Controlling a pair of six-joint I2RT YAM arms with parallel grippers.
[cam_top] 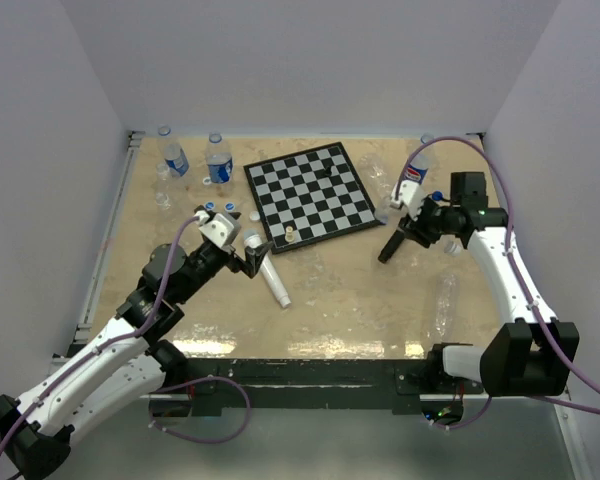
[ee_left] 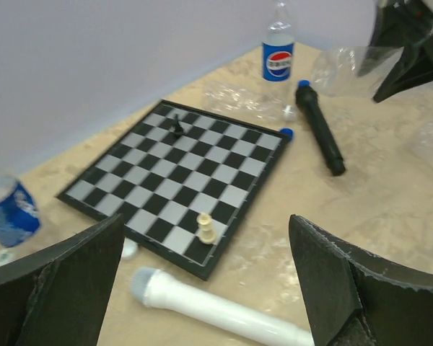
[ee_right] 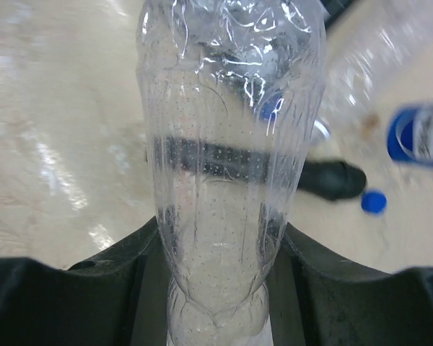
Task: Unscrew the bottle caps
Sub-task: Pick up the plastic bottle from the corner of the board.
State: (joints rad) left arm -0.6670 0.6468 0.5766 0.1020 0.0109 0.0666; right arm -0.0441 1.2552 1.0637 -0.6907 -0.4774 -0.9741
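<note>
Overhead, the right gripper (ee_right: 218,231) reached in over the right side of the table (cam_top: 330,310), and its wrist view showed a clear bottle (ee_right: 227,144) standing up between the two dark fingers (ee_right: 332,295). The fingers were drawn in until they pressed both flanks of the bottle's lower body, so it was gripped rather than merely framed. Whether that bottle wore a cap could not be told. Beyond it, a Pepsi-logo bottle (ee_left: 278,58) stood upright near the far right corner of the chessboard (cam_top: 310,195). A loose blue cap (ee_right: 374,202) lay on the table just beside the black microphone (cam_top: 394,241), which lay flat to the right of the board. A second clear bottle (cam_top: 442,300) lay on its side nearer the arm bases on the right. The left gripper (cam_top: 251,256) hung at the near left corner of the board with its jaws spread fully apart and nothing between them. Just beside and below it lay the white microphone (cam_top: 271,277). A pale chess piece (ee_left: 206,227) stood on the board's near edge. At the far left, a blue-labelled bottle (cam_top: 218,160) stood upright with a second blue-labelled bottle (cam_top: 174,157) just to its left. A small cap (cam_top: 209,207) lay on the table near them with others beside it, left of the board.
</note>
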